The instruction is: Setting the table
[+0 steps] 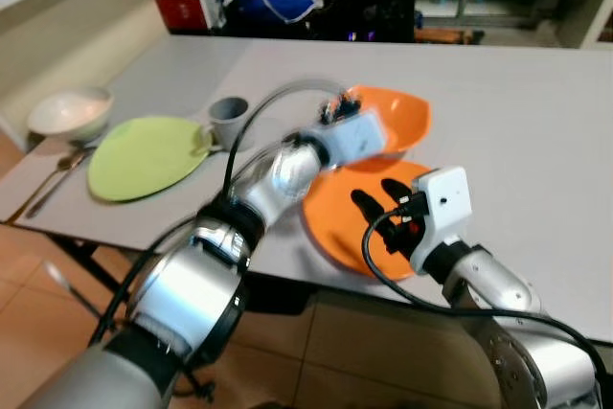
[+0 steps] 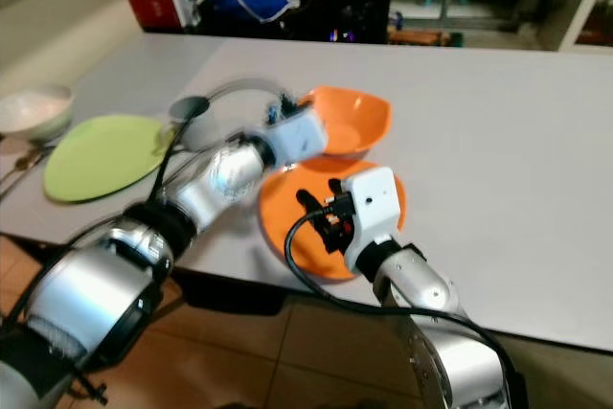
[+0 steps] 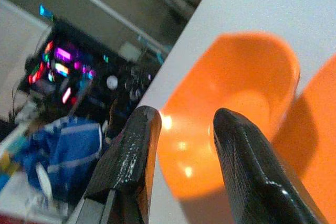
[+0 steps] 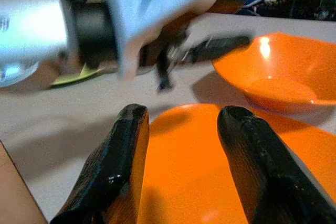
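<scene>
On my grey bench (image 1: 536,122) I see an orange plate (image 1: 337,217) at the near edge, with the orange bowl (image 1: 397,122) just behind it, touching its far rim. Well to the left of that plate sit a green plate (image 1: 144,155), a white bowl (image 1: 69,112) and a grey cup (image 1: 228,120). My left claw (image 3: 181,129) is parted and empty at the orange bowl's rim, and my right claw (image 4: 181,124) hangs parted and empty over the orange plate.

Left gripper (image 4: 210,48): smeared with blur beside the orange bowl (image 1: 397,122).
Orange plate (image 1: 335,213): partly covered by both arms.
White bowl (image 2: 34,107): cut by the edge.
Spoon (image 1: 53,179): too small to tell detail.
</scene>
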Robot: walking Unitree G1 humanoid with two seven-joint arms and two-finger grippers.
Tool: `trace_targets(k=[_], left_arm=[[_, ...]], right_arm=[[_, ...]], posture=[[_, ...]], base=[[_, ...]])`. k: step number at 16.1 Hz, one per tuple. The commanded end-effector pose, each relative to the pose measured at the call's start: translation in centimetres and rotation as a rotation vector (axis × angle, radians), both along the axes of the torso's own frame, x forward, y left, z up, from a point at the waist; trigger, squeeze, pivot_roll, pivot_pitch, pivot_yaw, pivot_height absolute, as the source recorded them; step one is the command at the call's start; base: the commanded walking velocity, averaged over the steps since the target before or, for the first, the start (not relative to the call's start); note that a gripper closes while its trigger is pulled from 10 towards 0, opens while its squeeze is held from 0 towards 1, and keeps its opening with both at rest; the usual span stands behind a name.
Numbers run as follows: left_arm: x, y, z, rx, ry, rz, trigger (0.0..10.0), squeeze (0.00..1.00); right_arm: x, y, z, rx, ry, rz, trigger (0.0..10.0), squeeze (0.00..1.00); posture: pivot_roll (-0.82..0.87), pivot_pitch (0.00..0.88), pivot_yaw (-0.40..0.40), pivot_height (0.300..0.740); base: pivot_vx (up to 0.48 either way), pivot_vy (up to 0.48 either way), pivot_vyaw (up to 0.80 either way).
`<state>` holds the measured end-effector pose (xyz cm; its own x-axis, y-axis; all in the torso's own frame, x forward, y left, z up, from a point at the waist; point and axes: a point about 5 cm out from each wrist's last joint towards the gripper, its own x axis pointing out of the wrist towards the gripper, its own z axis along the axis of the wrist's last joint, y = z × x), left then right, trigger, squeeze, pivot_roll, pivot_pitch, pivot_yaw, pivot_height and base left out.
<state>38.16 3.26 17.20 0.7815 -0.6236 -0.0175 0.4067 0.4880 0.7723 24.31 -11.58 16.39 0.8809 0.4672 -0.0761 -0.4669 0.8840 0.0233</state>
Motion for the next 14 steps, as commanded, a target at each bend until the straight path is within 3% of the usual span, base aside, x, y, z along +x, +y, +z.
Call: trace_targets(k=[1,3,4,6,7,9,10,14], left_arm=[[0.5,0.7,1.9,-0.118,-0.032,0.022,10.0,0.0],[0.7,1.4,2.5,-0.223,-0.02,0.045,10.0,0.0],[0.8,3.3,3.4,-0.504,0.047,0.135,10.0,0.0],[0.2,4.4,3.7,-0.587,0.043,0.166,10.0,0.0],[-0.8,5.4,3.8,-0.667,0.065,0.198,10.0,0.0],[-2.8,6.7,3.1,-0.665,0.039,0.225,10.0,0.0],[-4.8,8.0,2.1,-0.666,0.04,0.282,10.0,0.0],[-8.0,10.3,0.3,-0.677,0.122,0.427,10.0,0.0]], right_arm=[[0.4,-0.3,0.5,0.007,-0.037,-0.033,10.0,0.0],[0.5,-0.6,0.5,0.008,-0.047,-0.065,10.0,0.0],[0.8,-1.2,0.2,-0.004,-0.057,-0.13,10.0,0.0],[1.0,-1.4,0.1,-0.013,-0.062,-0.154,10.0,0.0],[1.2,-1.6,0.4,0.0,-0.076,-0.182,10.0,0.0],[1.8,-1.9,1.4,0.053,-0.119,-0.223,10.0,0.0],[2.1,-1.9,2.0,0.067,-0.161,-0.23,10.0,0.0],[2.1,-1.4,2.0,0.076,-0.168,-0.193,10.0,0.0]], posture=[[-0.17,0.0,0.139,0.74],[-0.17,0.0,0.144,0.74],[-0.15,0.0,0.122,0.74],[-0.15,0.0,0.118,0.74],[-0.14,0.0,0.106,0.74],[-0.11,0.0,0.084,0.74],[-0.09,0.0,0.069,0.74],[-0.08,0.0,0.065,0.74]], base=[[0.0,0.0,0.0],[0.0,0.0,0.0],[0.0,0.0,0.0],[0.0,0.0,0.0],[0.0,0.0,0.0],[0.0,0.0,0.0],[0.0,0.0,0.8],[0.0,0.0,0.8]])
